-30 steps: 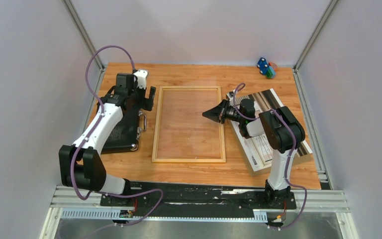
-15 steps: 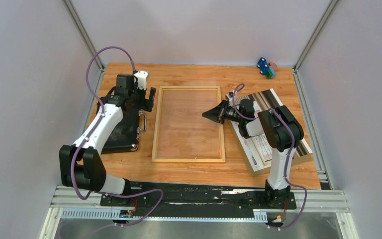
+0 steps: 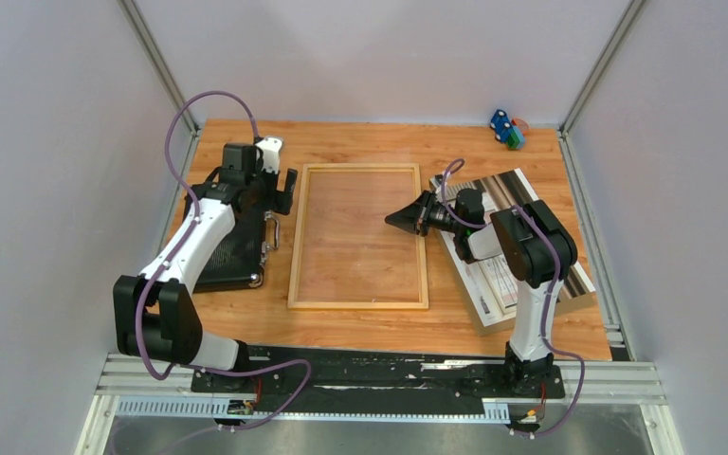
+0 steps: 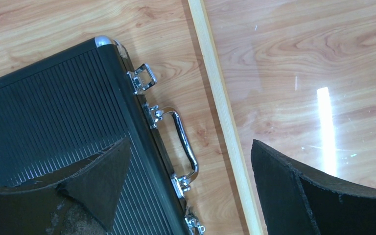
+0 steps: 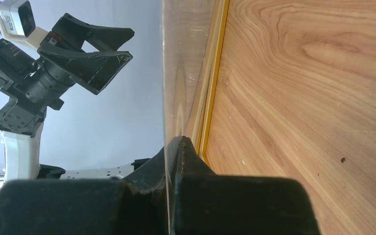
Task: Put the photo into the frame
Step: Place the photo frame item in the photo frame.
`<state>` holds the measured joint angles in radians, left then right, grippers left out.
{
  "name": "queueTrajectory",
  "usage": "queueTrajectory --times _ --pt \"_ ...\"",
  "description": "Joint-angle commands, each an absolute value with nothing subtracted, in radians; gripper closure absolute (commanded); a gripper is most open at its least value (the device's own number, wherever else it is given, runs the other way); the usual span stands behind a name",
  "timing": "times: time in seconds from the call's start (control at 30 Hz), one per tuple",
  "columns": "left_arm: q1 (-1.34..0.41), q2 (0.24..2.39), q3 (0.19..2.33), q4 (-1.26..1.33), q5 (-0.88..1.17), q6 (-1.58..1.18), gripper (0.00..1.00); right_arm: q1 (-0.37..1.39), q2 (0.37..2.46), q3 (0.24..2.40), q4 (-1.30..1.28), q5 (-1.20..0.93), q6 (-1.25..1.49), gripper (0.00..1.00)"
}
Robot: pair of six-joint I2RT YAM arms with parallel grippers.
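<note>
1. The frame (image 3: 357, 304): light orange-tan wooden rails around an open middle.
2. The photo (image 3: 493, 282): grey, white and beige, with dark stripes at its far end.
3. The case (image 4: 49, 122): black and finely ribbed, with silver latches and handle.
4. The table (image 3: 360, 142): orange-brown wood grain.
5. The small toy (image 3: 505, 129): blue and green.

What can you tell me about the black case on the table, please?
The black case is a ribbed rectangle with a metal-capped corner, chrome latches and a chrome handle on the long side facing the frame. It lies closed on the table, apart from the frame, partly under the left arm; the open left end effector hangs above its handle edge.
</note>
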<state>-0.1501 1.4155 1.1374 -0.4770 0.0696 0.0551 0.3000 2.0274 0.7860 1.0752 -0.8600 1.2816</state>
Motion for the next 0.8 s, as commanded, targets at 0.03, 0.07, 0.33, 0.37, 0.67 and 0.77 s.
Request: queueTrajectory --times 0.03,0.07,0.33,0.37,0.67,0.77 --pt "-0.146 1.382 1.132 -0.444 0.073 0.068 0.00 0.300 2.031 0.811 1.147 -0.878 1.232 1.00" --pt "-0.146 1.382 1.132 -0.443 0.073 0.067 0.00 0.300 2.033 0.810 1.151 -0.878 1.230 1.00" --pt "-0.146 1.381 1.129 -0.442 0.072 0.070 0.00 0.292 2.035 0.810 1.165 -0.889 1.211 1.00" --pt "-0.146 1.381 1.129 -0.442 0.072 0.070 0.00 0.293 2.036 0.810 1.167 -0.890 1.211 1.00" --pt "-0.146 1.379 1.129 -0.443 0.072 0.067 0.00 0.288 2.033 0.812 1.176 -0.900 1.174 1.00" --pt "-0.146 1.379 1.130 -0.443 0.071 0.070 0.00 0.287 2.035 0.816 1.170 -0.901 1.168 1.00"
